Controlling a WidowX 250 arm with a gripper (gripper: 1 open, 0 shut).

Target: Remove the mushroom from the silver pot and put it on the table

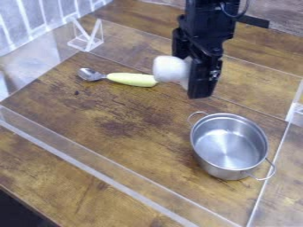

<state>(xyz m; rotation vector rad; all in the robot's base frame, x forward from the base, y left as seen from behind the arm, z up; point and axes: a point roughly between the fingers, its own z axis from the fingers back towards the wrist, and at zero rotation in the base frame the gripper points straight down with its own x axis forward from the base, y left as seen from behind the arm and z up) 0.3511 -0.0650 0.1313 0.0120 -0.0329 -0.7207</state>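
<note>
My black jointed tool (196, 73) seems to pinch the white-stemmed toy mushroom (172, 69); I should lower it gently onto the brown wooden counter (112, 120), inside its clear edges.

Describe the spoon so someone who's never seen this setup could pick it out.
On the brown wood tabletop, look to the far left part, well away from the steel pot. The spoon lies flat there, metal bowl toward the left. Its thick pale yellow-green handle sets it apart from the white item at the gripper.
</note>
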